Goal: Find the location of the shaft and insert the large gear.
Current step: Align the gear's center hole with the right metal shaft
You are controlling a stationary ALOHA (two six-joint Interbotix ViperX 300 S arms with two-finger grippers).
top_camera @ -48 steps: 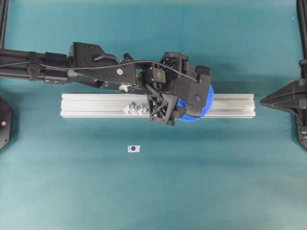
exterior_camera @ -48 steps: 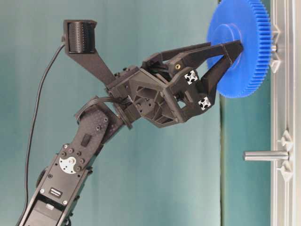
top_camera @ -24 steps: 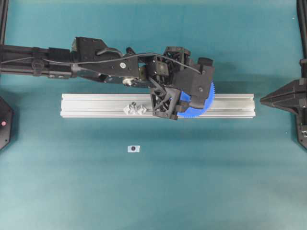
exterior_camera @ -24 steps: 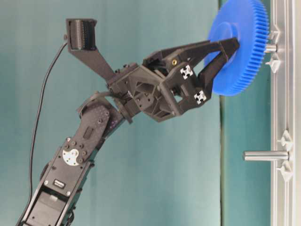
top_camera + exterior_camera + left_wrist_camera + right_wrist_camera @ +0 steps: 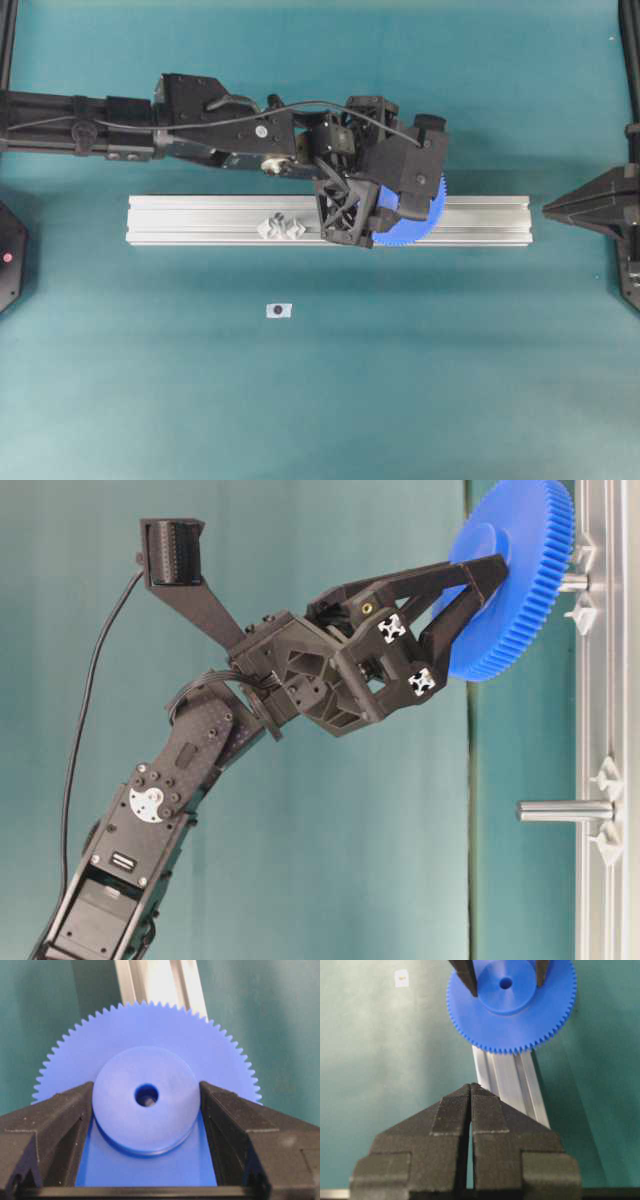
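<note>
My left gripper (image 5: 488, 580) is shut on the raised hub of the large blue gear (image 5: 515, 575), one finger (image 5: 60, 1115) on each side of the hub (image 5: 146, 1125). The gear is tilted over the rail, above a short grey shaft (image 5: 573, 581) flanked by clear brackets. A grey tip shows inside the gear's centre hole (image 5: 148, 1100). From overhead only the gear's toothed edge (image 5: 432, 212) shows under the gripper. My right gripper (image 5: 470, 1087) is shut and empty, off the rail's right end (image 5: 548, 211), facing the gear (image 5: 510, 1025).
The long aluminium rail (image 5: 200, 220) lies across the teal table. A second, longer pin (image 5: 565, 810) stands free on it between clear brackets (image 5: 283, 228), left of the gear. A small white tag with a dark dot (image 5: 278, 311) lies in front of the rail.
My left gripper has tilted the gear, so its face now leans off parallel with the rail, and the arm has shifted slightly towards the far side. The right arm has not moved.
</note>
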